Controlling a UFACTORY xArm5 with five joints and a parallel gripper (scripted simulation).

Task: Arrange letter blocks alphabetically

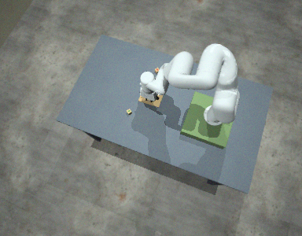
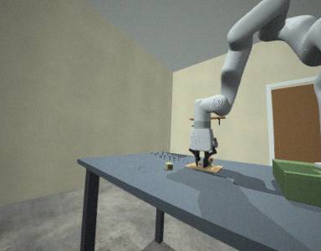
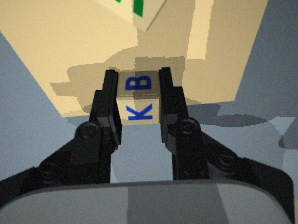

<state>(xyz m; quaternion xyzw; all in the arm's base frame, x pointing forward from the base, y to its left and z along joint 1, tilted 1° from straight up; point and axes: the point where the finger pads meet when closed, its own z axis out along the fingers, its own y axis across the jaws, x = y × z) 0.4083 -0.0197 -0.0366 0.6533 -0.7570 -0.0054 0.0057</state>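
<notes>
Gripping with the end effector [image 1: 152, 100] [image 2: 202, 165] [image 3: 139, 85] a block [image 3: 138, 95] showing blue B and K, near an edge of the tan mat [image 1: 154, 104] [image 2: 218, 169] [image 3: 42, 55]. Cut off above, in the wrist view: green lettering on another block [image 3: 148, 17]. Off the mat, on the counter [image 1: 92, 86] [image 2: 131, 176] [image 3: 12, 95]: a green-marked block [image 1: 129, 112] [image 2: 169, 166], too small to read.

Blue letters mark the tan block [image 3: 122, 106].

The mat [image 1: 156, 103] [image 2: 216, 168] [image 3: 35, 55] looks matt and smooth. Above the mat, the robot arm [image 1: 194, 81] [image 2: 236, 71] has a glossy, plastic-like white shell.
</notes>
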